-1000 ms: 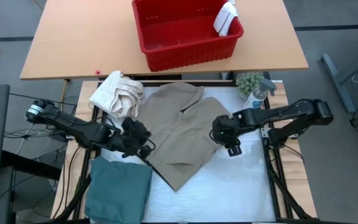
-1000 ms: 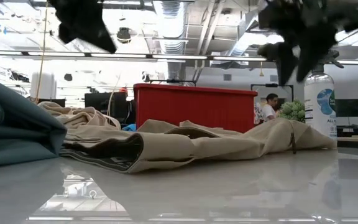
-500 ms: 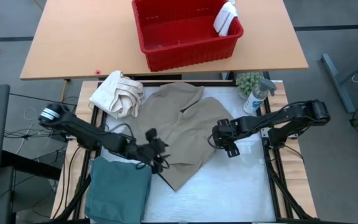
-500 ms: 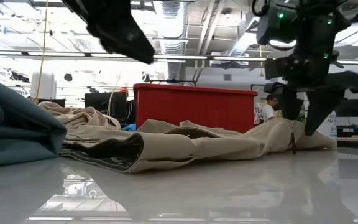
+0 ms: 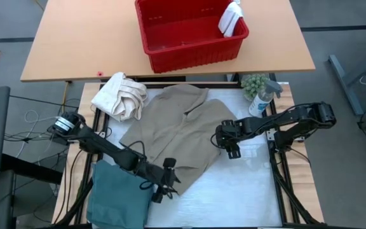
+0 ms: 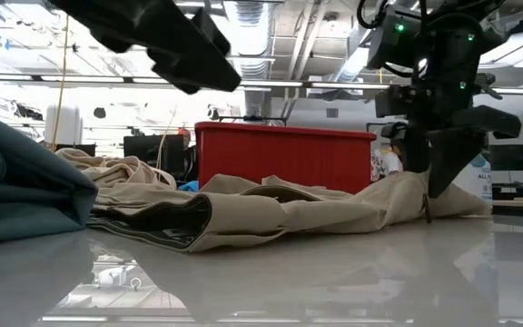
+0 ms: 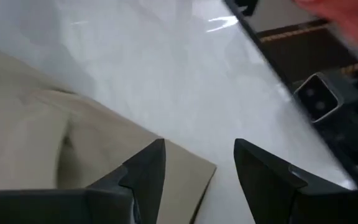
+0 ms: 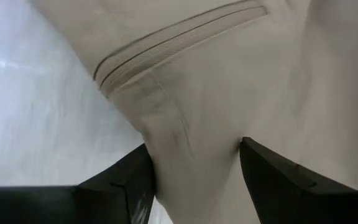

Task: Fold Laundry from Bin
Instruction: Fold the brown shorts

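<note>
Reaching over the tan khaki trousers (image 5: 176, 137) spread flat on the white table (image 5: 246, 197), we hold our left gripper (image 5: 164, 182) and right gripper (image 5: 229, 146) unclenched at opposite edges, risking a bunched, crooked fold should either pinch only one layer.

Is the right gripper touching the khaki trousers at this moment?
Touching. The right wrist view shows the right gripper with its open fingers straddling a fold of the khaki trousers, cloth filling the gap between them.

The white table (image 5: 246, 191) carries khaki trousers (image 5: 176, 137), a teal garment (image 5: 119, 194), perhaps a cream cloth (image 5: 121, 95).
</note>
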